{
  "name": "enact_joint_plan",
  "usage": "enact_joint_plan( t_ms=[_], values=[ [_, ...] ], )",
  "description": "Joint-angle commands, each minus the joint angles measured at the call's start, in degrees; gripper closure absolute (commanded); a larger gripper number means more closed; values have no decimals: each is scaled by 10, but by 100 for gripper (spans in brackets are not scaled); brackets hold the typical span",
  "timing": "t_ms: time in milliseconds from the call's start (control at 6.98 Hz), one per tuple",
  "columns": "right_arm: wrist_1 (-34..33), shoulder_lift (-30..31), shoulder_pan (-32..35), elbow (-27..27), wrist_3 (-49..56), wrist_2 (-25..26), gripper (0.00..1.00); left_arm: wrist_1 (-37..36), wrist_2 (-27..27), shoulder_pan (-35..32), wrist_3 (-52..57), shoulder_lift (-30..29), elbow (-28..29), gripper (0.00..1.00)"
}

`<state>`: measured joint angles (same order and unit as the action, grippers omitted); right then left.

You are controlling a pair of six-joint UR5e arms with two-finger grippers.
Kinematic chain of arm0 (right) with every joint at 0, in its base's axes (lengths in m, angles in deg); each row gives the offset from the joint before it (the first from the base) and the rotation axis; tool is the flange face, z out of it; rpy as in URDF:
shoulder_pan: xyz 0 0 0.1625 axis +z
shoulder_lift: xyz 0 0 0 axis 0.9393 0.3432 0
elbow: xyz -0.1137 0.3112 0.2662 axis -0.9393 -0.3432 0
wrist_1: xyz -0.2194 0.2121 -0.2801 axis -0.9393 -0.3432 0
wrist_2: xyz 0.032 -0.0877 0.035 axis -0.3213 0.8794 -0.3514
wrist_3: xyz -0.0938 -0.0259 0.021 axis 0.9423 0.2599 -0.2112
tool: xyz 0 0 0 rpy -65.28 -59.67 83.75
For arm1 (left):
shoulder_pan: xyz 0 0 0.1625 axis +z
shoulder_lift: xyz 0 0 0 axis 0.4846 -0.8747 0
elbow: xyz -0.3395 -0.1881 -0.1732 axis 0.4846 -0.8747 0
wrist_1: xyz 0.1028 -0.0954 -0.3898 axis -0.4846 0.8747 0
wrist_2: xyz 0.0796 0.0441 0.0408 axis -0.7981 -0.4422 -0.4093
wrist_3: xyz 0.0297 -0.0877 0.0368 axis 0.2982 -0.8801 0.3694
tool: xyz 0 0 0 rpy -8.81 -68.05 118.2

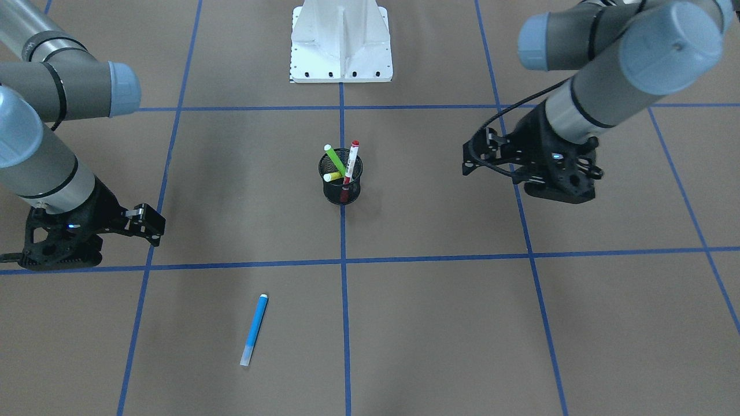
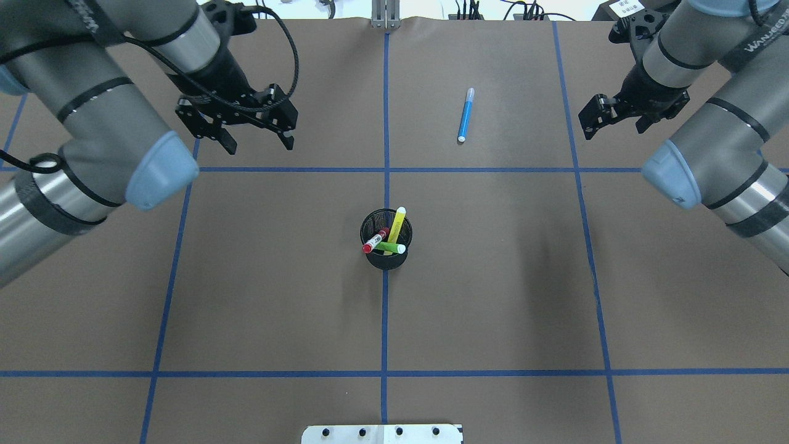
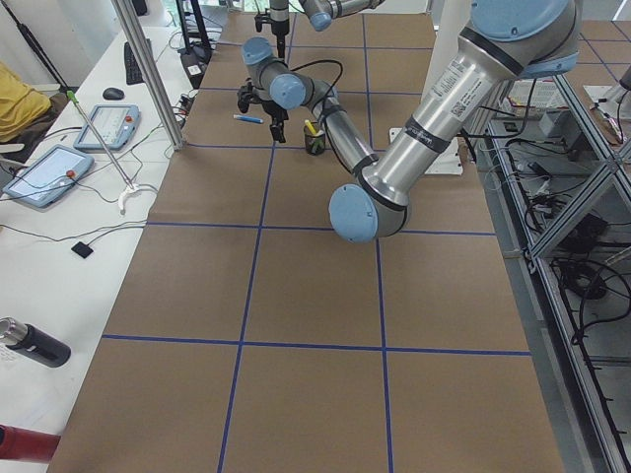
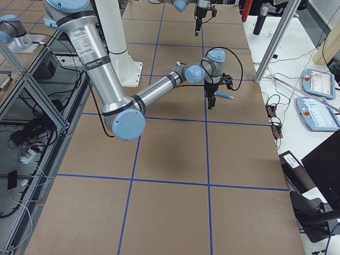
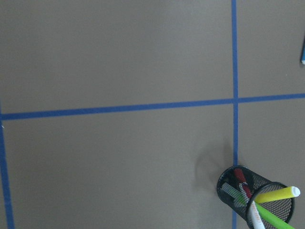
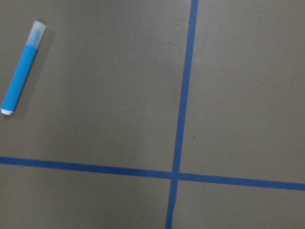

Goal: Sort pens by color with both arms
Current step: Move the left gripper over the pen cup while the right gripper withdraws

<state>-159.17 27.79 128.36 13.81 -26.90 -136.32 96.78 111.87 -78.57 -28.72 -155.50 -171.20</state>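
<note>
Cup [image 2: 385,262] holds green pen [image 2: 389,247], yellow pen [image 2: 397,223], red pen [image 2: 374,242]; blue pen [image 2: 465,115] lies on tabletop [image 2: 493,277]. Left tool [image 2: 259,145], right tool [image 2: 610,129]: both spread apart.

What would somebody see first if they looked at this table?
Probably the black mesh cup in the middle of the table, with a yellow pen, a green pen and a red pen sticking out. Next, the blue pen, lying alone on the far side, nearer the right gripper. The left gripper and the right gripper both hang open, holding nothing.
</note>
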Motion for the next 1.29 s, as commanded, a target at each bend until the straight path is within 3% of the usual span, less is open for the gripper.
enact_joint_plan(
  t_ms=[0, 143, 860, 1147],
  values=[
    [-2, 19, 5, 12, 24, -2, 0, -18, -37, 66, -32, -61, 45, 18],
    [-1, 19, 5, 12, 24, -2, 0, -18, -51, 96, -40, -65, 49, 34],
    [-1, 19, 4, 9, 24, 1, 0, -12, -59, 147, -55, -86, 75, 37],
    [-1, 19, 3, 5, 24, 2, 0, -10, -59, 147, -52, -104, 105, 42]
  ],
)
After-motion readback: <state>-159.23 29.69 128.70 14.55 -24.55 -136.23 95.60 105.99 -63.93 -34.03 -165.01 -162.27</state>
